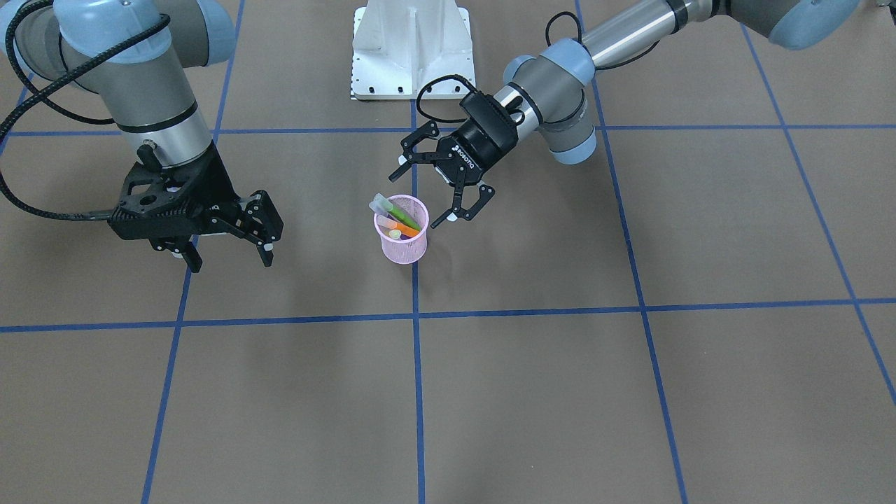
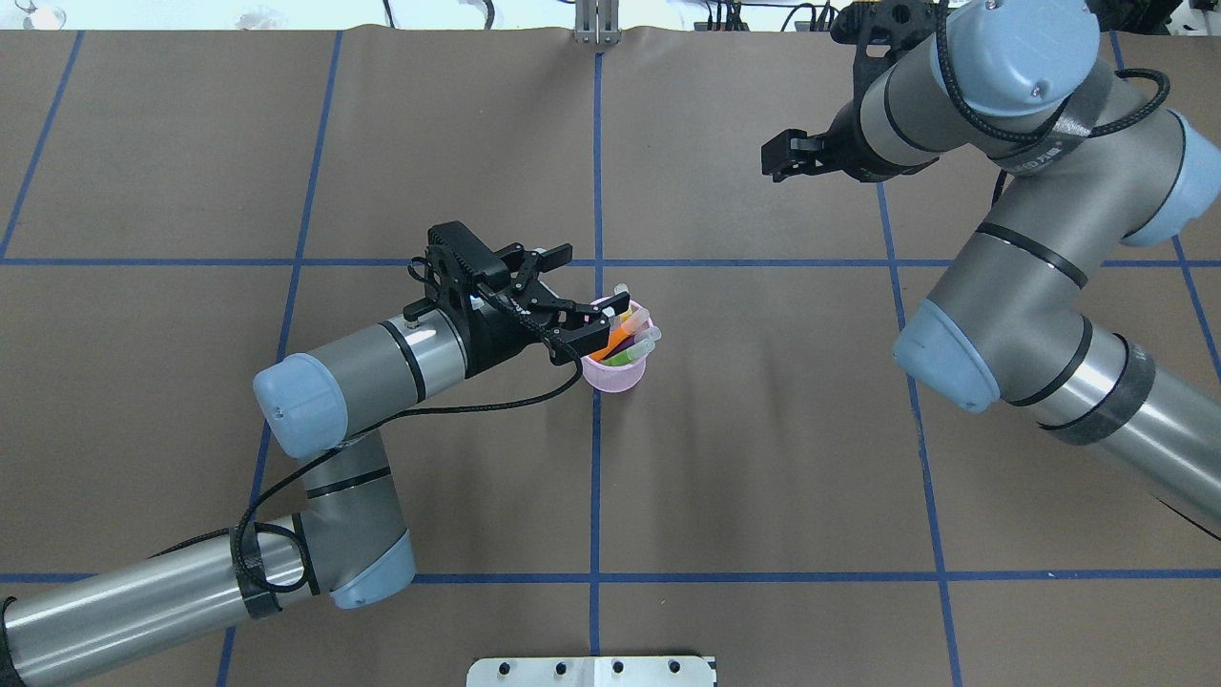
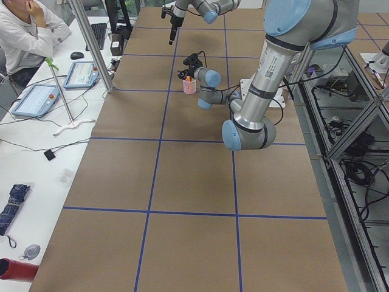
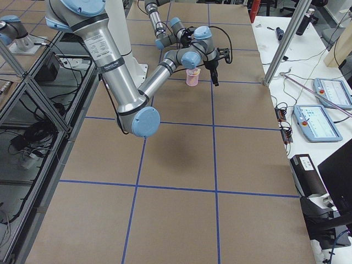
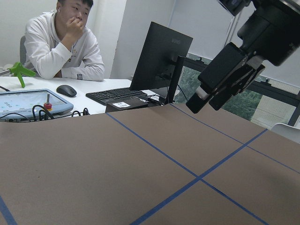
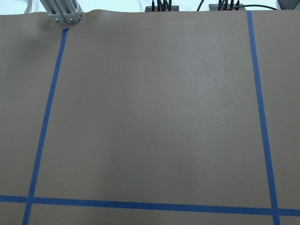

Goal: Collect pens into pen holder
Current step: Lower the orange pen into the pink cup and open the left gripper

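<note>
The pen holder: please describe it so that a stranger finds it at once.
On the brown table, follow the centre blue tape line to the left gripper. Beside it stands the pen holder: the only pink mesh cup, with coloured pens inside.

The table [image 2: 763, 429] is viewed from overhead behind, steeply from the front, and distantly from both ends; the pen holder [image 1: 404, 246] is shared by these four views.
</note>
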Robot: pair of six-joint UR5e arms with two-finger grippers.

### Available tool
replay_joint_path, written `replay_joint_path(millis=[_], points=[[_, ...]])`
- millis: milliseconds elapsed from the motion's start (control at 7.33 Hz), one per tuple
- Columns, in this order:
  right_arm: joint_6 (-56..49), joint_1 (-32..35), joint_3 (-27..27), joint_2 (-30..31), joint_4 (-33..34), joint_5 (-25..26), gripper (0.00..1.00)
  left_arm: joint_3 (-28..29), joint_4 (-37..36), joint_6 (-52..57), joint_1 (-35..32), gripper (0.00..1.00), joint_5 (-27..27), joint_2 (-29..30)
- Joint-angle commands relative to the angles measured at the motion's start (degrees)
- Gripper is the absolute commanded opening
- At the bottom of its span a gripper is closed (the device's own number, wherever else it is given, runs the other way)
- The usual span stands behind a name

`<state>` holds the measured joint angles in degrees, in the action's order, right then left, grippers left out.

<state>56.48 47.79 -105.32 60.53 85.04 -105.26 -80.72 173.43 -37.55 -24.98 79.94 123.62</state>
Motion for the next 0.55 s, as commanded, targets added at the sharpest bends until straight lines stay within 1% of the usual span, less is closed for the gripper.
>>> replay_joint_path(millis=[0, 136, 273, 409], points=[[-6.4, 2.3, -0.2, 1.5, 0.0, -1.7, 0.99, -0.9, -9.3, 0.0, -4.8, 0.98, 7.1, -1.5], [-8.9, 4.9, -0.3, 2.7, 0.0, -5.0, 0.99, -1.1, -14.5, 0.0, -8.1, 0.98, 12.3, -3.2], [-13.3, 8.0, -0.2, 4.6, 0.0, -8.5, 0.99, -1.5, -20.7, 0.0, -13.4, 0.98, 20.4, -4.3], [-19.2, 11.4, -0.2, 6.8, 0.1, -11.1, 0.99, -3.3, -29.0, 0.0, -19.9, 0.98, 30.3, -5.8]])
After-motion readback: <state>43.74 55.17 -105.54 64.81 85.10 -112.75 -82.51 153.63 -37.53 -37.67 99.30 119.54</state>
